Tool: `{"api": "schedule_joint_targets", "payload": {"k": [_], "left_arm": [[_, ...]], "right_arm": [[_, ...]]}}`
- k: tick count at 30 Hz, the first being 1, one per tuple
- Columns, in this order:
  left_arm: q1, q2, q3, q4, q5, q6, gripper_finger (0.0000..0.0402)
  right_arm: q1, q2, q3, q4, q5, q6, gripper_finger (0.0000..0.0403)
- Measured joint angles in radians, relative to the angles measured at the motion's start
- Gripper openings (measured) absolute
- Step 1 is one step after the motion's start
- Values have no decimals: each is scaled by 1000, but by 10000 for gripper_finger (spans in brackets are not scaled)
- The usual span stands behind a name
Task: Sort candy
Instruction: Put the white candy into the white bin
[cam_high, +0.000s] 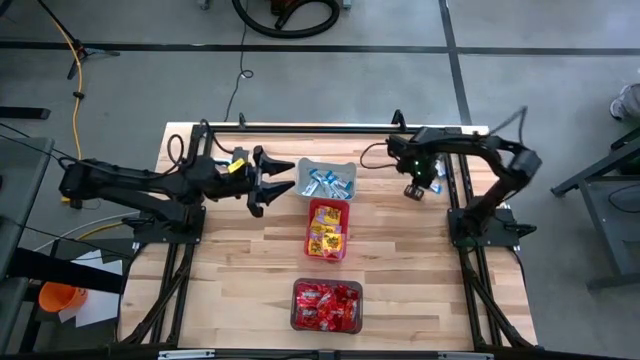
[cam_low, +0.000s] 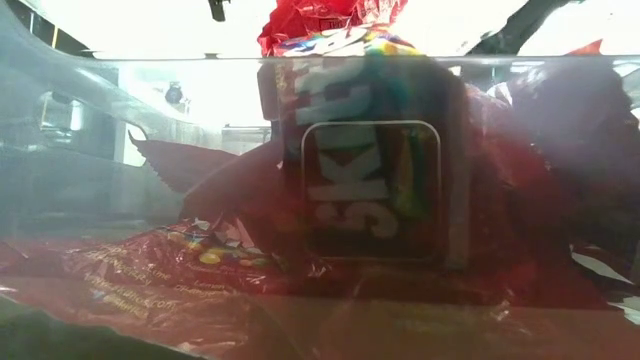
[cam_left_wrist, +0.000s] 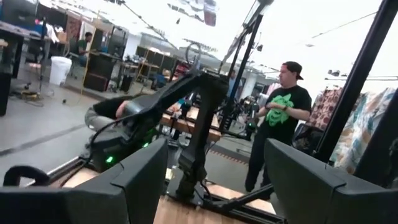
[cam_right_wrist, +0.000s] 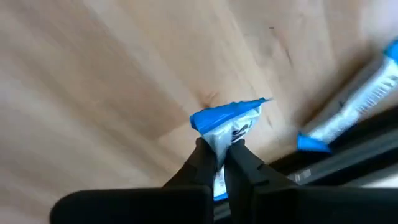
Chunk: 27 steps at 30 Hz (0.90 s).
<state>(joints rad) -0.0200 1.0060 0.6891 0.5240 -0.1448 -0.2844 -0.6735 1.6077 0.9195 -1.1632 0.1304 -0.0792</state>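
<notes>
Blue-and-white candy (cam_right_wrist: 229, 127) is pinched between the closed fingers of the right gripper (cam_right_wrist: 221, 155) just above the wooden table (cam_right_wrist: 93, 93), so a lift and a carry to the grey bin (cam_high: 326, 178) appear called for, while the left gripper (cam_high: 262, 180) is held apart, idle.

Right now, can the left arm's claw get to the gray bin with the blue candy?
Probably yes. The left claw hangs open just beside the gray bin, with nothing between them. The right claw is off to the bin's other side, shut on a blue-and-white candy, so it isn't blocking the way.
</notes>
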Motion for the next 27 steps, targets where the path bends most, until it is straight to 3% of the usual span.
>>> {"api": "schedule_joint_targets", "payload": {"k": [3,6,9,12,16,19,22,27], "left_arm": [[0,-26,0,-3,0,8,252],[0,-57,0,-2,0,10,252],[6,-75,0,-4,0,37,252],[19,-79,0,-6,0,42,252],[39,-74,0,-29,11,9,252],[49,-60,0,-67,32,-2,252],[53,-44,0,-63,50,-2,252],[53,-24,0,-62,55,14,252]], "right_arm": [[40,-104,73,-10,-51,49,5],[91,-228,127,76,-168,84,2],[162,-381,124,370,-307,153,2],[259,-517,45,748,-356,274,1],[414,-623,-92,1245,-302,388,1],[539,-630,-168,1518,-225,366,1],[645,-595,-182,1604,-126,332,1],[746,-498,-127,1545,-23,287,0]]}}
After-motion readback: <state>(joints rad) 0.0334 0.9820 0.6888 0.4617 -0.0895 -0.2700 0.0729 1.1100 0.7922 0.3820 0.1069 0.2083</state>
